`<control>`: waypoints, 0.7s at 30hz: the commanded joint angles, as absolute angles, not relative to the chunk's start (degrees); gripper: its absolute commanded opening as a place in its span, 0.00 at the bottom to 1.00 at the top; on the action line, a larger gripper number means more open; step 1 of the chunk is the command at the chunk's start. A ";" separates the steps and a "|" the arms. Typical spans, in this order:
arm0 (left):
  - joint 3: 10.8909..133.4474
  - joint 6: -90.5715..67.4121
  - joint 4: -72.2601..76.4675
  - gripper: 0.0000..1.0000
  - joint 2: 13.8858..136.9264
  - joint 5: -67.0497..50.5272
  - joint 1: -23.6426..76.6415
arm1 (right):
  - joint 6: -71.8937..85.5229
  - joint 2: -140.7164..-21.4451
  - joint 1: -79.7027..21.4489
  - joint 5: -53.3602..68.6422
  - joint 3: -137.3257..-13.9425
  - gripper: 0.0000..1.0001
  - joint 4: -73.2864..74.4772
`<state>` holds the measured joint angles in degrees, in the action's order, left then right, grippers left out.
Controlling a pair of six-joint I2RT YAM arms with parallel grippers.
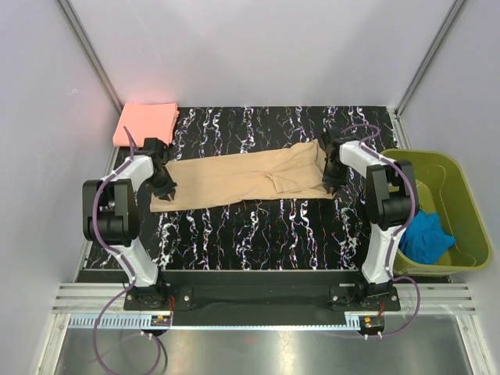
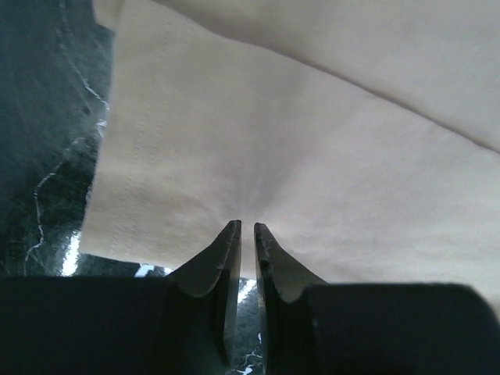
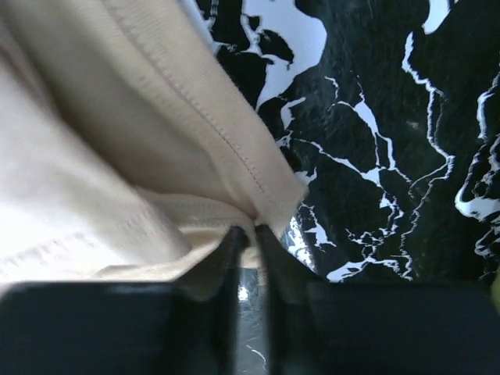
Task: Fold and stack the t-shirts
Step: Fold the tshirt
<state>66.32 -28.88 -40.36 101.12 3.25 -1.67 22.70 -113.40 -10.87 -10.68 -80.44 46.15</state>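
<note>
The tan-beige t-shirt (image 1: 242,178) lies stretched as a long folded strip across the black marbled table (image 1: 258,234). My left gripper (image 1: 166,187) is closing over the shirt's left end; in the left wrist view the fingertips (image 2: 231,234) are still slightly apart over the cloth (image 2: 312,156). My right gripper (image 1: 332,180) is shut on the shirt's right end; in the right wrist view its jaws pinch a hemmed corner (image 3: 195,133). The salmon-pink t-shirt (image 1: 145,123) lies folded at the table's far left corner.
An olive-green plastic basket (image 1: 461,195) stands to the right of the table with a blue cloth (image 1: 426,234) inside. Grey walls close the back and sides. A metal rail (image 1: 258,301) runs along the near edge by the arm bases.
</note>
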 commanded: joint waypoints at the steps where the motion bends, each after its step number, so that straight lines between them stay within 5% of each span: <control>1: 65.57 -28.39 -39.02 0.17 102.83 2.55 -3.42 | 22.85 -117.14 -10.02 -13.62 -84.19 0.15 46.93; 4: 64.78 -29.00 -39.02 0.16 103.97 3.07 -3.87 | 23.81 -121.10 -9.41 -17.30 -87.79 0.00 49.83; 15: 58.81 -33.39 -40.43 0.12 103.72 1.06 -3.43 | 22.24 -132.53 -7.74 -29.53 -109.82 0.06 54.49; 21: 55.38 -36.29 -41.13 0.12 101.51 -1.75 5.35 | 21.88 -141.41 -7.03 -28.56 -126.70 0.10 54.84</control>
<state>59.92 -33.98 -37.43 99.42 1.45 0.47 22.50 -138.50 -8.78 -23.57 -119.13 55.81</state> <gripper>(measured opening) 0.125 0.100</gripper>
